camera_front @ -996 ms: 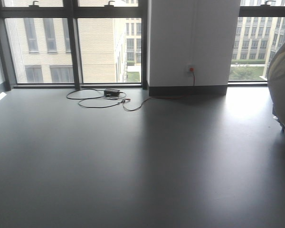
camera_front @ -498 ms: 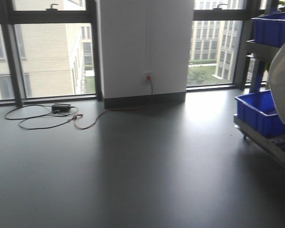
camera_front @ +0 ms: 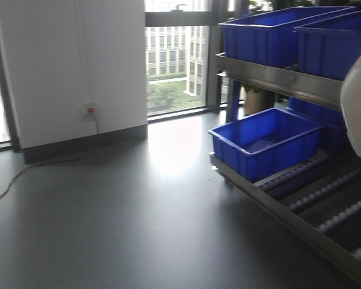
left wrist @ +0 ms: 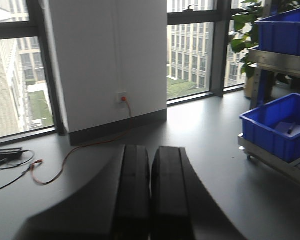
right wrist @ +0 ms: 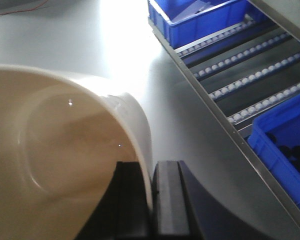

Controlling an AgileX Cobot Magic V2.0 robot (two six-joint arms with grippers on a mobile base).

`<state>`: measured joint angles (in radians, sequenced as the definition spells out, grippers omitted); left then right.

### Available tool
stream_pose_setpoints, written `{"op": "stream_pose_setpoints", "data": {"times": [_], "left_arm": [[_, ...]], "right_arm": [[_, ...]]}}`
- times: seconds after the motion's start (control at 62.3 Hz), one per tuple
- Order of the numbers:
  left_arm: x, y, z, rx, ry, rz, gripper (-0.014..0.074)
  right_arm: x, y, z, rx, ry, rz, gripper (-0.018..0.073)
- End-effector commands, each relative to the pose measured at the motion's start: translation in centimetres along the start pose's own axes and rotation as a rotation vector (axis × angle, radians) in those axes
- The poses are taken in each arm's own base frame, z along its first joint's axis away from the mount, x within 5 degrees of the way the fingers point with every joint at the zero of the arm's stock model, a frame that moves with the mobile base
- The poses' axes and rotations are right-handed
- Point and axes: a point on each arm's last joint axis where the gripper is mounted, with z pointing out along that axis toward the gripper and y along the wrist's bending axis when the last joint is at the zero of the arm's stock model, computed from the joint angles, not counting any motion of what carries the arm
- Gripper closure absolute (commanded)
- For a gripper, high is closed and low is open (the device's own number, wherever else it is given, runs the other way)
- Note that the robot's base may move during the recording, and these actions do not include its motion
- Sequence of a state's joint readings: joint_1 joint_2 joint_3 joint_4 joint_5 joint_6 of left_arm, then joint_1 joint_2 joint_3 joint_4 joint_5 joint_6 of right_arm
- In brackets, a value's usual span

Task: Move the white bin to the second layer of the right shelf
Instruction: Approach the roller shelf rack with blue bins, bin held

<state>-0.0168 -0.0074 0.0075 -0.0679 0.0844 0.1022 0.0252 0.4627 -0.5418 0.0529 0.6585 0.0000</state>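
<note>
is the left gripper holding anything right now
No, the left gripper has its two black fingers pressed together with nothing between them in the left wrist view.

Left gripper (left wrist: 151, 152) closed (empty); right gripper (right wrist: 151, 169) pinches white bin (right wrist: 65, 135).

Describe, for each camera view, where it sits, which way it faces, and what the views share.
Front view: looks forward over the floor to the shelf rack; the white bin edges in at right.
Left wrist: behind the shut left hand, facing the wall socket.
Right wrist: behind the right hand pinching the white bin's wall, looking down on the roller shelf.
Shared: all three show the low blue crate.
</note>
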Motion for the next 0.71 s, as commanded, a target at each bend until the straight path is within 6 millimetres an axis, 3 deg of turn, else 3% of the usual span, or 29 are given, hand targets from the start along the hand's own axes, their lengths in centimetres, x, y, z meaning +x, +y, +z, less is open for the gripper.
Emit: {"op": "stream_pose_setpoints", "data": {"times": [0.0,0.691], "left_arm": [[0.41,0.03,0.03,-0.006,-0.06,-0.009,0.0512],[0.41,0.03,0.03,-0.006,-0.06,-0.009,0.0512]], "right_arm": [[-1.71,0.04,-0.53,0.0,-0.121,0.004,0.0532],[-1.71,0.04,-0.53,0.0,-0.121,0.004,0.0532]]}}
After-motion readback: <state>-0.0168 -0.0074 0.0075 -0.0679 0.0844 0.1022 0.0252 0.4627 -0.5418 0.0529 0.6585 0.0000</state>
